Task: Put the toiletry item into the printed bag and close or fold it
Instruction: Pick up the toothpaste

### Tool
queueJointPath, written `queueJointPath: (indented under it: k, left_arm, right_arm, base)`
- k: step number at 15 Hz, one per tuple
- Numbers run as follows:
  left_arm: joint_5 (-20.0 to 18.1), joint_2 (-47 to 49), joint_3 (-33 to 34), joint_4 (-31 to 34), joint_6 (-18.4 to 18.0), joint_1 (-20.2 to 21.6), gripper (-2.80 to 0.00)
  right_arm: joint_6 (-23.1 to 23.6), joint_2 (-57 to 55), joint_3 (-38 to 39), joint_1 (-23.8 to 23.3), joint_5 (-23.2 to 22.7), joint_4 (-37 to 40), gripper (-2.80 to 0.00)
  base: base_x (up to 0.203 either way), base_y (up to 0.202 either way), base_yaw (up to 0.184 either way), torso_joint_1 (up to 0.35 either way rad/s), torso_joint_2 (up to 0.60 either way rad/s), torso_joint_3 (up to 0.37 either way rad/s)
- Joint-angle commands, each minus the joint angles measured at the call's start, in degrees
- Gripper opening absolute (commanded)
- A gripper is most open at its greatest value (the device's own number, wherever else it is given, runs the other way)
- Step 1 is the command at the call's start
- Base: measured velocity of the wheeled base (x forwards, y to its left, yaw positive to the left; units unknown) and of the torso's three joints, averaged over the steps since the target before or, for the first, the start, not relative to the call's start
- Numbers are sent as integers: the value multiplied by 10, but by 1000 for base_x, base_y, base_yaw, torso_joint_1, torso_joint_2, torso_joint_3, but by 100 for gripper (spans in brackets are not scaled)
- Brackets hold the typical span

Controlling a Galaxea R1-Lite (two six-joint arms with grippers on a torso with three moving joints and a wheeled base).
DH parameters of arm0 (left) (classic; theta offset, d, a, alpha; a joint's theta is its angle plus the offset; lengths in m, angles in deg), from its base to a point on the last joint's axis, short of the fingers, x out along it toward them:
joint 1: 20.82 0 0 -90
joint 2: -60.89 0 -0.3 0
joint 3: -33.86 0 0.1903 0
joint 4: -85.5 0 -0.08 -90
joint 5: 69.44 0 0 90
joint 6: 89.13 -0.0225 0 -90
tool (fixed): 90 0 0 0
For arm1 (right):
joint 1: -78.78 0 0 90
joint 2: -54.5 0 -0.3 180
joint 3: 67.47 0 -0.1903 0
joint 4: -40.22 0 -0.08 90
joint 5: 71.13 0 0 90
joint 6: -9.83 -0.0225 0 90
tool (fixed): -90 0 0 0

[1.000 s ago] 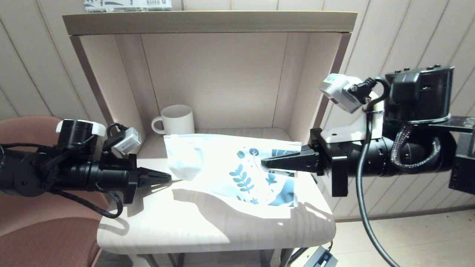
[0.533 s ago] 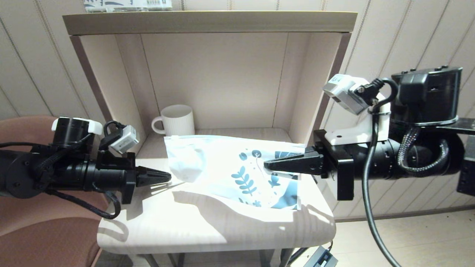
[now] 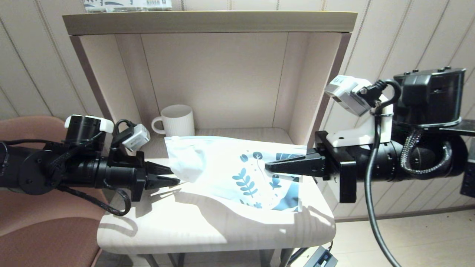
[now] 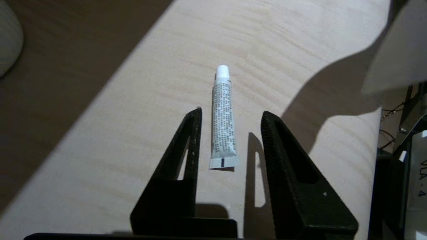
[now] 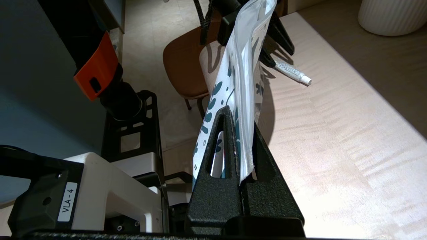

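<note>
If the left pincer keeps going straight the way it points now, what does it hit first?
Most likely the small white tube: the open left pincer already straddles it on the table. Beyond that hangs the printed bag, held by the right pincer; depth is uncertain.

Strong light falls from above onto the desk (image 3: 207, 230), washing its pale wood and the printed bag (image 3: 237, 174) nearly white with glare. The shelf alcove (image 3: 211, 78) behind is dimmer. Hard-edged dark shadows of both arms cross the desk. In the left wrist view, a diagonal shadow covers one side.
</note>
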Motion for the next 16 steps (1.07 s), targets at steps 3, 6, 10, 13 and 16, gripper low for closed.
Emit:
queueJointPath:
  k: [3,6,10,13,16]
  left_arm:
    - [13,29,-5,-3,-10,-3,0]
    - [18,57,-1,-51,-9,-11,0]
    - [40,51,4,-70,-5,-21,-280]
    - [40,49,6,-69,-7,-22,-280]
    - [40,46,8,-69,-7,-22,-280]
  right_arm:
    - [1,1,2,-1,-3,-1,-280]
    - [1,-1,2,-1,-3,-2,-280]
    - [1,-1,2,-1,-3,-2,-280]
    - [1,0,2,-1,-3,-2,-280]
    - [1,-1,5,-1,-3,-3,-280]
  base:
    - [0,0,0,0,0,0]
    - [0,0,0,0,0,0]
    - [0,0,0,0,0,0]
    - [0,0,0,0,0,0]
    - [0,0,0,0,0,0]
